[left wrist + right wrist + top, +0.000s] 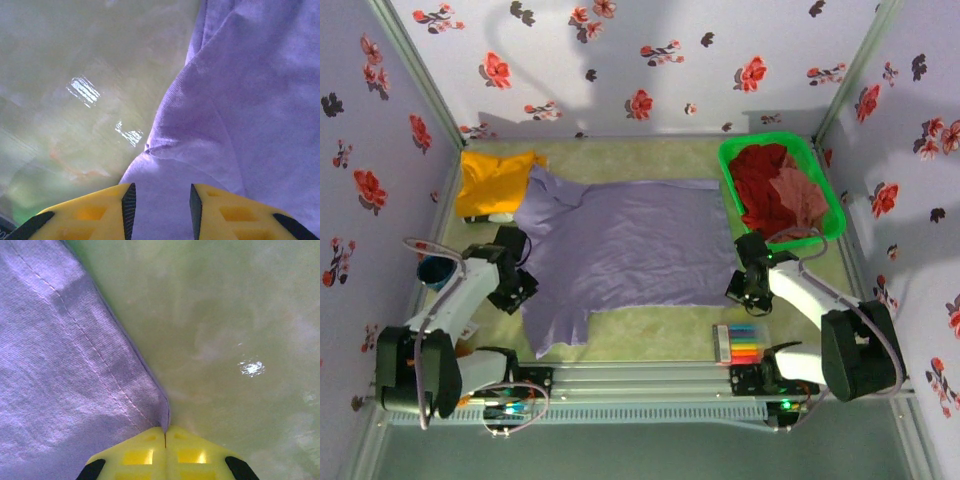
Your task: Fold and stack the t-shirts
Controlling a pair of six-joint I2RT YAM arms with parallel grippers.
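A lavender t-shirt point(620, 250) lies spread flat across the middle of the table. My left gripper point(525, 285) is at its near left sleeve. In the left wrist view the fingers point(128, 207) stand apart over the purple cloth point(240, 100), so my left gripper point(161, 205) is open with cloth lying below the pads. My right gripper point(738, 290) is at the shirt's near right corner. In the right wrist view that gripper point(165, 432) is shut on the stitched hem corner point(60, 365). A mustard-yellow t-shirt point(495, 180) lies folded at the far left.
A green basket point(725, 165) at the far right holds a dark red t-shirt point(760, 170) and a salmon-pink one point(802, 195). A pack of coloured markers point(738, 343) lies near the right arm's base. A blue round object point(435, 270) sits at the left edge. Flowered walls enclose the table.
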